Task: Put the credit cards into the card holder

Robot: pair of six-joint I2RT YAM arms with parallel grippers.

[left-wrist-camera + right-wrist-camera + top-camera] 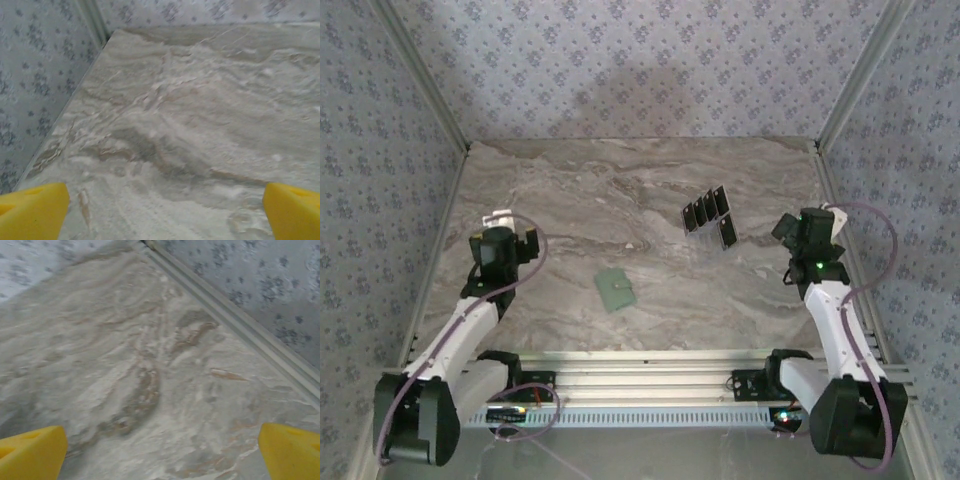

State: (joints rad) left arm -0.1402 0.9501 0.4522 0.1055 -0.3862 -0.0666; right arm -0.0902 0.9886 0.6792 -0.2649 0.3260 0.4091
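Note:
Several dark glossy credit cards (708, 213) stand in a row in a clear rack on the marble table, right of centre. The pale green card holder (614, 289) lies flat nearer the front, at the middle. My left gripper (503, 225) hangs over the table's left side, well left of the holder. In the left wrist view its yellow fingertips (35, 210) stand wide apart over bare marble, so the left gripper (165, 212) is open. My right gripper (798, 230) is by the right edge, just right of the cards. It (162, 452) is open too, with nothing between its yellow fingertips (292, 450).
The marble table (620, 190) is framed by grey rails, with patterned fabric walls on three sides. The right wrist view has the table's rail (235, 320) running diagonally close by. Bare marble lies between the holder and the cards.

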